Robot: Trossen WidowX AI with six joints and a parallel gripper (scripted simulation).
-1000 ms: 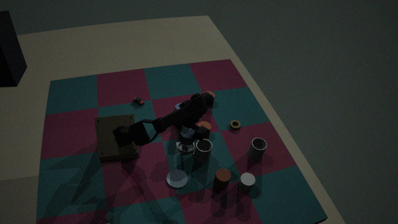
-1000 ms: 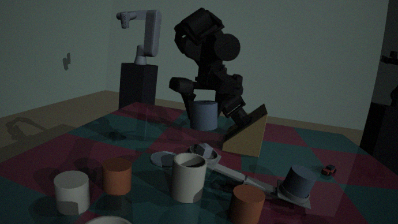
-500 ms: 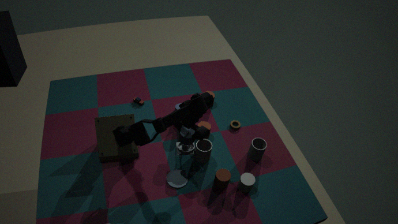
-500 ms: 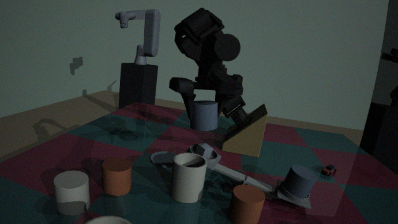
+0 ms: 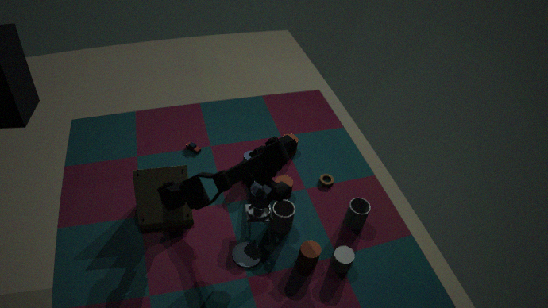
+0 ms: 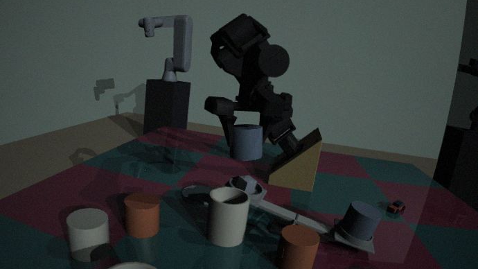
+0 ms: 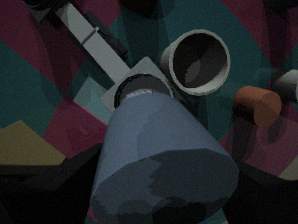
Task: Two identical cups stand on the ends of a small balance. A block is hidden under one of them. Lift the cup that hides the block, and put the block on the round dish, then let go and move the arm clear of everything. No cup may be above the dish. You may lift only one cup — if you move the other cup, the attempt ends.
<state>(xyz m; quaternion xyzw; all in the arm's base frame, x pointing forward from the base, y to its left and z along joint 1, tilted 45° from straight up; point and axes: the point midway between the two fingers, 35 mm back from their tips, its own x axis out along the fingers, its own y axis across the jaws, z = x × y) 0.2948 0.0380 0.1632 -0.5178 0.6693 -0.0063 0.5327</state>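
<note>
My gripper is shut on a blue-grey cup and holds it in the air above the near end of the balance. On the bared end pad lies a small dark block. The other blue-grey cup stands upright on the far end of the balance. The pale round dish lies on the mat beside the balance, apart from the cup.
A white open tube stands right by the bared pad. Around it are orange cylinders, a white cylinder, a dark open tube, a ring and a toy car.
</note>
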